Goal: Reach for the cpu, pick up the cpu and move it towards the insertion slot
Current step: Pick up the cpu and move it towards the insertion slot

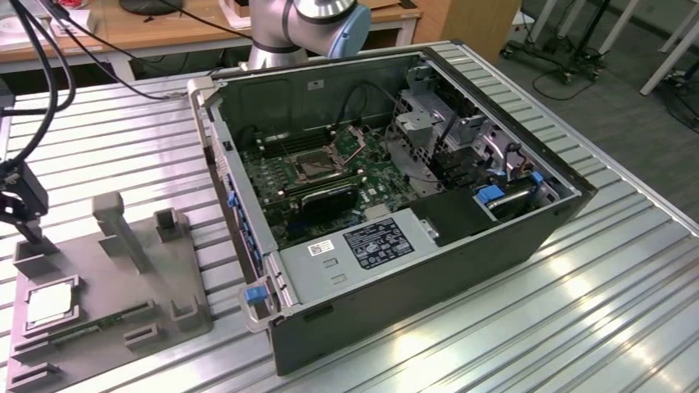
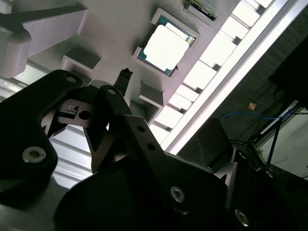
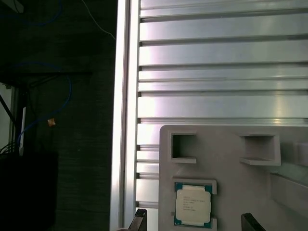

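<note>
The cpu [image 1: 51, 304] is a small square chip with a bright metal top, lying flat in a recess of the grey tray [image 1: 164, 278] at the exterior view's left. It also appears in both wrist views, as the cpu [image 3: 192, 204] and the cpu [image 2: 166, 47]. My gripper [image 1: 24, 233] hangs above the tray's far corner, a little beyond the cpu and not touching it. In the first wrist view the gripper [image 3: 196, 223] is open, its two dark fingertips [image 3: 139, 219] set wide apart on either side of the chip. The insertion slot [image 1: 317, 166] sits on the motherboard inside the open computer case [image 1: 459, 270].
The tray carries a long green circuit strip [image 1: 93, 327] and several upright grey blocks [image 1: 120, 229]. The slatted aluminium table [image 1: 611, 311] ends close beside the tray, at the table edge [image 3: 126, 120]. Black cables [image 1: 44, 74] hang above the gripper. The arm's base [image 1: 295, 33] stands behind the case.
</note>
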Controlling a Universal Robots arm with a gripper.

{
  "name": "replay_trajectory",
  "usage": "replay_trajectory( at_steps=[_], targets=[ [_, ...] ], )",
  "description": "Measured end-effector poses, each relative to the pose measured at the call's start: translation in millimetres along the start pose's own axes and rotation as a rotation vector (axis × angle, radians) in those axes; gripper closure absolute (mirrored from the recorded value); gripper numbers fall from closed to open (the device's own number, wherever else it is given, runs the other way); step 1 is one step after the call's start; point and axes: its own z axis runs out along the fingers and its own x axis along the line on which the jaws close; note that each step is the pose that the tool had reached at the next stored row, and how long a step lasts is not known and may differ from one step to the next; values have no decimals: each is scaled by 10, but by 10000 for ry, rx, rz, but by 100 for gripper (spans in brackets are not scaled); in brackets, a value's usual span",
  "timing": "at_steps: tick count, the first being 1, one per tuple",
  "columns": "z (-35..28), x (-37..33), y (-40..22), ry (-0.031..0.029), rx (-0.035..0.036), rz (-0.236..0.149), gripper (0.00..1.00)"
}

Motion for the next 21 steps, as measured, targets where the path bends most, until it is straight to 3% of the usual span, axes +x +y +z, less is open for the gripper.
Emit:
replay_trajectory(
  at_steps=[21],
  targets=[
    [104,0,-23,0,0,0,17]
  ],
)
